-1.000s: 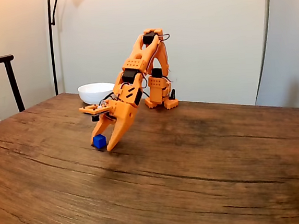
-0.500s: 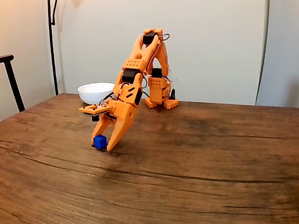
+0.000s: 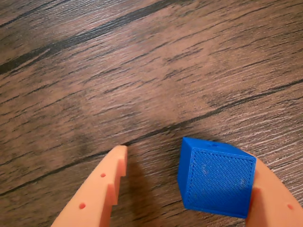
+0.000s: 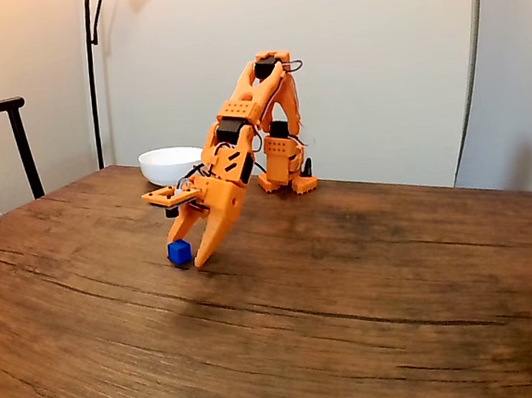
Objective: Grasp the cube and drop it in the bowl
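Note:
A small blue cube [image 4: 179, 252] rests on the wooden table [image 4: 370, 320], between the fingers of my orange gripper [image 4: 187, 252], which points down at the tabletop. In the wrist view the cube [image 3: 215, 182] lies against the right finger [image 3: 274, 201], and a clear gap separates it from the left finger [image 3: 102, 189]. The gripper [image 3: 189, 158] is open around the cube. A white bowl [image 4: 171, 162] stands behind the arm at the table's far edge, left of the arm's base.
A dark chair back [image 4: 1, 148] stands off the table's left side and a black lamp pole [image 4: 93, 74] rises behind the bowl. The arm's base [image 4: 284, 171] sits at the far edge. Bare wood stretches to the front and right.
The gripper has shifted very slightly to the right around the cube. The cube stays on the table in the same spot.

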{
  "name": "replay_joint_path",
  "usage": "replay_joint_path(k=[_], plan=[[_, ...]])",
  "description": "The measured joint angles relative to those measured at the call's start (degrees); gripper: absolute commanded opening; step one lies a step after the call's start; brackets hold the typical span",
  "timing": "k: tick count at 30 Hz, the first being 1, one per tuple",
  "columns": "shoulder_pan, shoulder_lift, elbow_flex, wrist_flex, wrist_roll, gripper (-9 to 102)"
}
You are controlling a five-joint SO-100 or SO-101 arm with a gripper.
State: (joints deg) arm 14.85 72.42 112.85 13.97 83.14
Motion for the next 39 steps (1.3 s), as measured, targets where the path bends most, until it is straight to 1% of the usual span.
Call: replay_joint_path(k=[5,9,23,29,32,36,39], plan=[[0.1,0.0,0.0,0.2,-0.1,13],[0.1,0.0,0.0,0.2,-0.1,8],[0.1,0.0,-0.4,0.3,-0.1,7],[0.0,1.5,-2.3,2.0,1.8,7],[1.1,4.4,-2.2,6.7,2.7,7],[2.6,11.6,-2.2,17.1,4.9,7],[3.8,17.8,-2.2,23.2,7.1,7]])
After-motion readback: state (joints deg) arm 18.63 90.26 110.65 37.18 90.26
